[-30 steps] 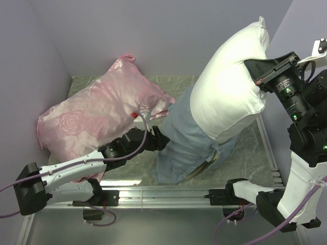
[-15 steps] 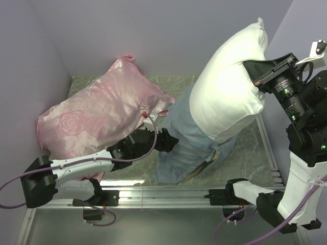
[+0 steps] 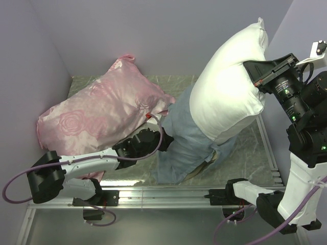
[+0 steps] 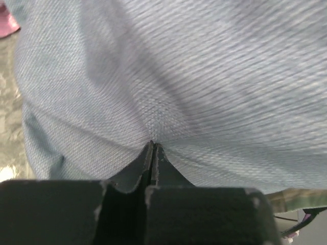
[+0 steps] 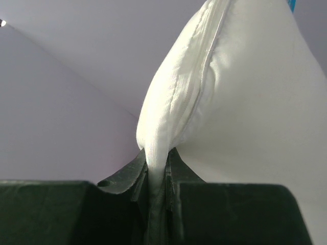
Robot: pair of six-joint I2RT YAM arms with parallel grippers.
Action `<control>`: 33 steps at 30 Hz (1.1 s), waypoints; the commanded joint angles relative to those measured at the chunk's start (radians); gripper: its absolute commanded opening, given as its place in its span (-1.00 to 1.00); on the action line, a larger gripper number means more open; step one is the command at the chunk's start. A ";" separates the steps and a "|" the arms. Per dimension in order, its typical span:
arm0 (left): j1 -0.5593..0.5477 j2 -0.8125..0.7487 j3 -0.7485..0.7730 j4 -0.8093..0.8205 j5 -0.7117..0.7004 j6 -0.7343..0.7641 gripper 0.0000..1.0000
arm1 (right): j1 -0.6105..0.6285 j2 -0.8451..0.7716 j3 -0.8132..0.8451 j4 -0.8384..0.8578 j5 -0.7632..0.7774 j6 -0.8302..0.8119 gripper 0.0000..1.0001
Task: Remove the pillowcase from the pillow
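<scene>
The white pillow (image 3: 230, 87) hangs tilted in the air at the right, its lower end still inside the blue-grey pillowcase (image 3: 184, 143), which sags onto the table. My right gripper (image 3: 254, 71) is shut on the pillow's right edge; the right wrist view shows a seamed fold of the pillow (image 5: 245, 102) pinched between the jaws of that gripper (image 5: 157, 153). My left gripper (image 3: 166, 140) meets the pillowcase's left side. In the left wrist view its jaws (image 4: 153, 145) are closed together, and the woven pillowcase cloth (image 4: 194, 76) puckers at their tips.
A shiny pink rose-patterned pillow (image 3: 102, 115) lies at the back left, its corner touching the pillowcase. Lilac walls (image 3: 153, 30) close in the marbled table (image 3: 250, 148) on three sides. A metal rail (image 3: 163, 196) runs along the near edge.
My left gripper has moved right against the pillowcase and closed on its cloth. The right arm and the pillow have stayed still.
</scene>
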 commanded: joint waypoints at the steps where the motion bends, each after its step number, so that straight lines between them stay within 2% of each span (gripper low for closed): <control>1: -0.003 0.002 -0.029 0.037 -0.053 -0.042 -0.99 | -0.008 -0.040 0.046 0.283 0.010 0.028 -1.00; 3: -0.003 -0.006 -0.047 0.072 -0.023 -0.025 -0.99 | -0.007 -0.040 0.046 0.281 0.010 0.027 -1.00; 5: -0.006 -0.041 -0.090 0.116 0.008 0.019 -0.68 | -0.008 -0.041 0.041 0.282 0.007 0.027 -1.00; 7: -0.009 -0.077 -0.129 0.166 0.017 0.056 -0.23 | -0.008 -0.044 0.034 0.282 0.000 0.027 -1.00; 9: -0.010 -0.110 -0.161 0.175 0.016 0.111 -0.13 | -0.008 -0.051 0.018 0.290 0.003 0.025 -1.00; 13: -0.038 -0.121 -0.164 0.204 -0.041 0.220 0.26 | -0.008 -0.063 -0.003 0.305 0.000 0.030 -1.00; 18: -0.055 -0.083 -0.138 0.253 -0.047 0.337 0.34 | -0.008 -0.066 -0.015 0.315 -0.004 0.039 -1.00; 27: -0.055 -0.008 -0.077 0.316 -0.021 0.382 0.26 | -0.008 -0.060 -0.003 0.307 -0.007 0.038 -1.00; 28: -0.055 0.003 -0.058 0.310 -0.027 0.380 0.05 | -0.008 -0.060 -0.003 0.306 -0.007 0.036 -1.00; 29: -0.056 0.024 -0.049 0.304 -0.029 0.381 -0.06 | -0.008 -0.058 0.000 0.304 -0.006 0.038 -1.00; 30: -0.056 0.034 -0.041 0.295 -0.039 0.377 -0.34 | -0.008 -0.055 0.004 0.302 -0.006 0.039 -1.00; 32: -0.055 0.054 -0.029 0.293 -0.055 0.363 -0.63 | -0.008 -0.057 0.008 0.302 -0.007 0.036 -1.00; 33: -0.055 0.060 -0.031 0.292 -0.070 0.357 -0.95 | -0.007 -0.058 0.009 0.302 -0.006 0.036 -1.00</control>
